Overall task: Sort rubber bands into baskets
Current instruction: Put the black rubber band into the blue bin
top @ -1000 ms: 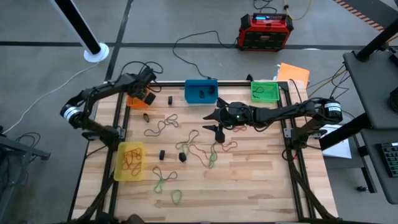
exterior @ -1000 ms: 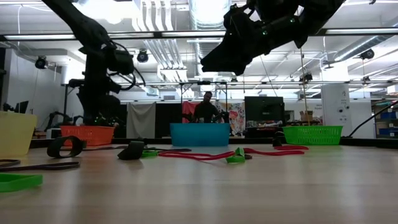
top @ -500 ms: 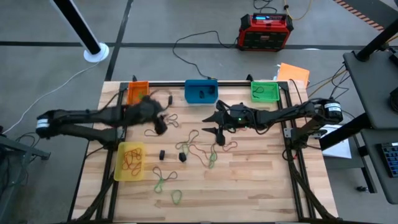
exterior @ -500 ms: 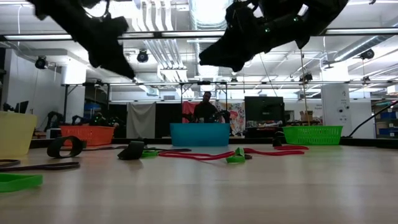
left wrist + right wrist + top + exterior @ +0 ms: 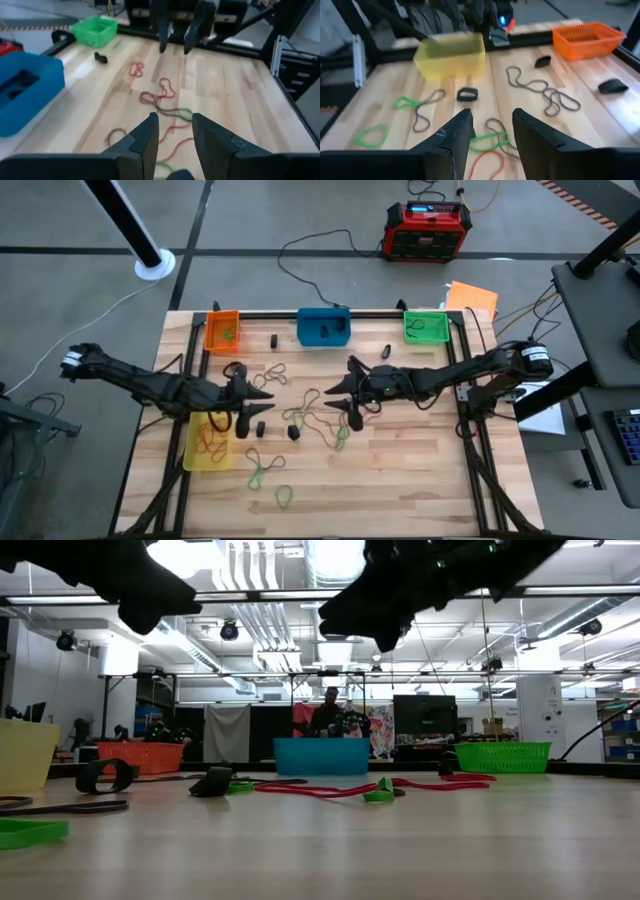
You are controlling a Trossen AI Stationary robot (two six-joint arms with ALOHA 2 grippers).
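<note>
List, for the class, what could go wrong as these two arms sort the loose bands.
1. The left gripper and right gripper face each other, both open and empty, over one tangle of rubber bands; they might collide.
2. Linked bands could lift together, so a wrong colour may reach the yellow basket.

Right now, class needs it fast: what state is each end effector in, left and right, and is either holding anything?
Left end effector: open, holding nothing, above the table by the yellow basket.
Right end effector: open, holding nothing, over the rubber bands mid-table.
</note>
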